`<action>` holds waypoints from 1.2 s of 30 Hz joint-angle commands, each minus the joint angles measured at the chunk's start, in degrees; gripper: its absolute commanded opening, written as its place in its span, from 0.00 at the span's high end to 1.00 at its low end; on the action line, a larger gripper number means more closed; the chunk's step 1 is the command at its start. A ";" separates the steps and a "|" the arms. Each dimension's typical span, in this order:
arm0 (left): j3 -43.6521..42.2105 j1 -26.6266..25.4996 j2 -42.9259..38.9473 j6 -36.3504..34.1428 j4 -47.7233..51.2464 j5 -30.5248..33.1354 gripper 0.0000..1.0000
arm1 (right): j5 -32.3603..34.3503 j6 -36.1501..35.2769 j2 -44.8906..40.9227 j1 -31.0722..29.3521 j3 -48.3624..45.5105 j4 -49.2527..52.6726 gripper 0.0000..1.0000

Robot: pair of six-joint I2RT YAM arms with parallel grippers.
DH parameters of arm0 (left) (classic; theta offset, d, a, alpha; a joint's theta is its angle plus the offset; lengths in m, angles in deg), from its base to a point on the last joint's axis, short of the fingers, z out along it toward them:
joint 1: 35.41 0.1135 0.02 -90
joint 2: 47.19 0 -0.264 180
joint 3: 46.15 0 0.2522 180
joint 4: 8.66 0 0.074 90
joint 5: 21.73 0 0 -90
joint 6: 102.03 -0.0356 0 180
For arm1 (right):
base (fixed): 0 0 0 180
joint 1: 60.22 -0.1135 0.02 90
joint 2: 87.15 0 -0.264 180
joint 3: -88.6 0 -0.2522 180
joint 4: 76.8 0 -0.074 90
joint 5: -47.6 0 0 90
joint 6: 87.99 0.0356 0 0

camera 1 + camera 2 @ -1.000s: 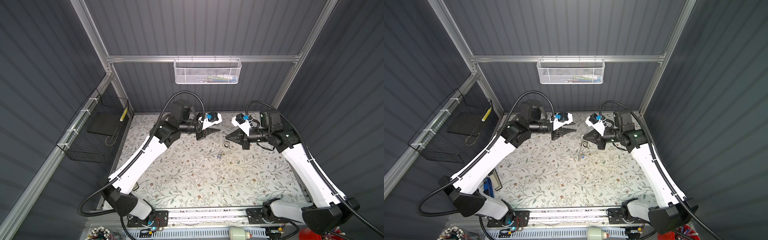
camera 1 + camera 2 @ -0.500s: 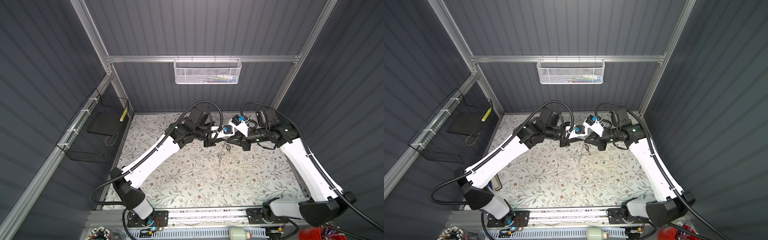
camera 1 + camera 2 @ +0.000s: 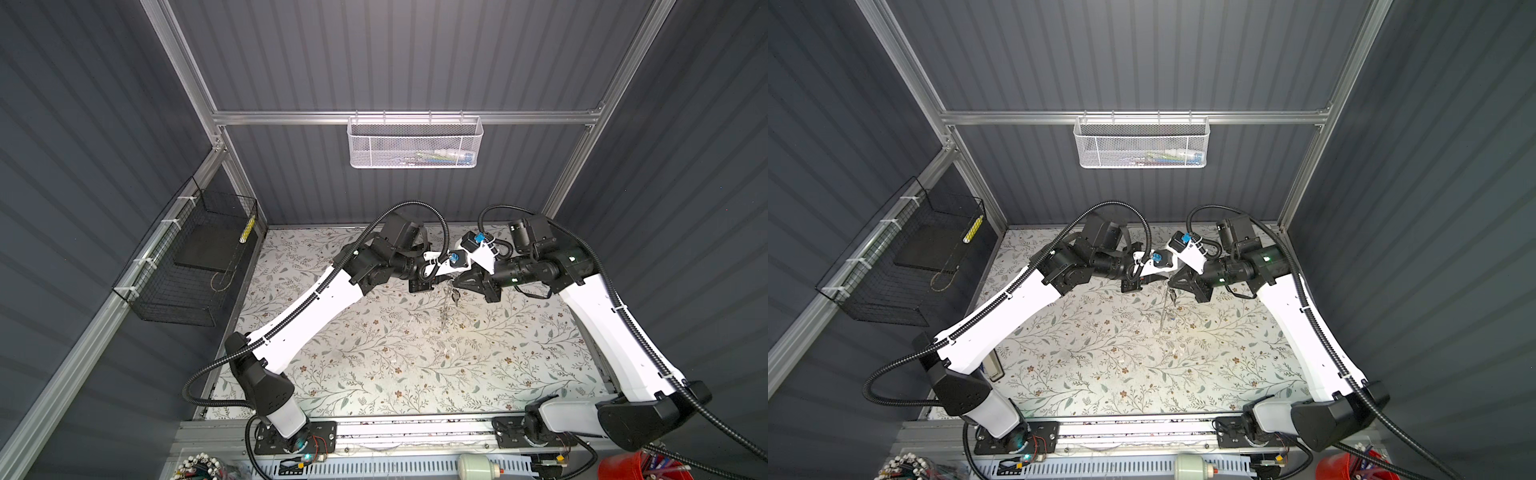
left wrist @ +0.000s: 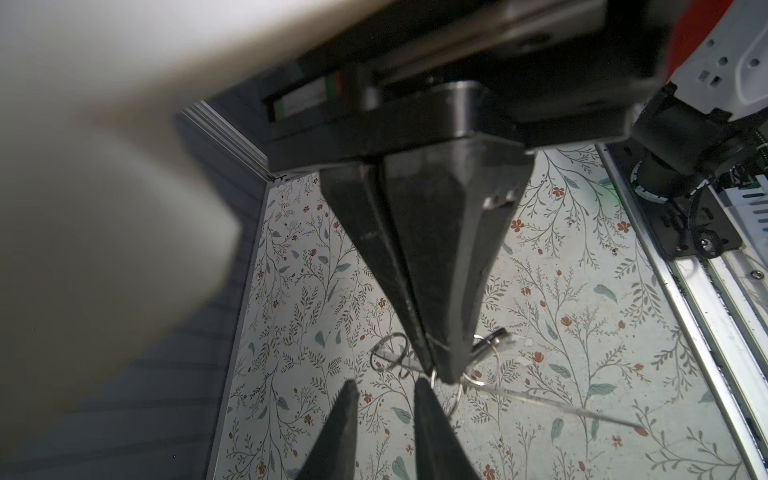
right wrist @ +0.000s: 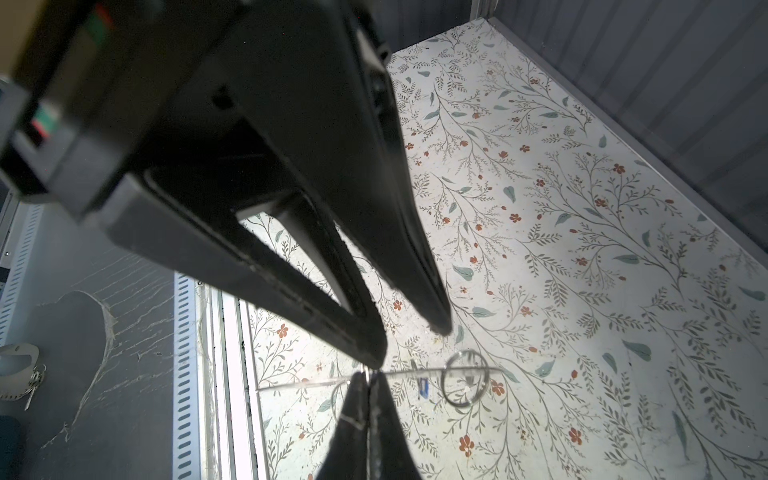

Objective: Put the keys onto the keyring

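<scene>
right gripper [image 5: 368, 384]: jaws pressed together, pinching a thin clear strand [image 5: 307, 381] at the very tips. the keyring [image 5: 465, 378] sits on that strand just beside the tips, with a small blue tag [image 5: 423, 386] between ring and jaws. the keys [image 3: 453, 296] hang in a small grey bunch directly under the right gripper's tips, above the floral mat [image 3: 374, 353], at the middle rear of the table in both top views. they are too small to count, and i cannot tell whether any key is threaded on the ring. left gripper [image 4: 384, 386]: jaws a narrow gap apart, nothing between them, tips facing the right gripper's and just short of the bunch. the strand's free end trails down toward the mat.
</scene>
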State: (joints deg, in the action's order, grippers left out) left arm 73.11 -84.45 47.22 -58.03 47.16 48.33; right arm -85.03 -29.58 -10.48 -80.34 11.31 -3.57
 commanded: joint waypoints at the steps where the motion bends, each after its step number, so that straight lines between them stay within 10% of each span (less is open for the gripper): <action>1: 2.00 -0.50 0.43 -1.01 3.02 -2.07 0.74 | 0.25 -0.22 0.42 -0.03 1.73 0.11 1.00; 36: 2.61 -0.53 1.30 -3.01 7.06 -0.80 0.84 | 1.70 -1.99 -0.95 -2.79 0.22 -2.85 1.00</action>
State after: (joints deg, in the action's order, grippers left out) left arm 74.29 -84.62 47.51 -60.30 52.25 47.52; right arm -82.95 -30.57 -9.65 -82.63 11.29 -4.75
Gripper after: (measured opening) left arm 0.157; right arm 0.042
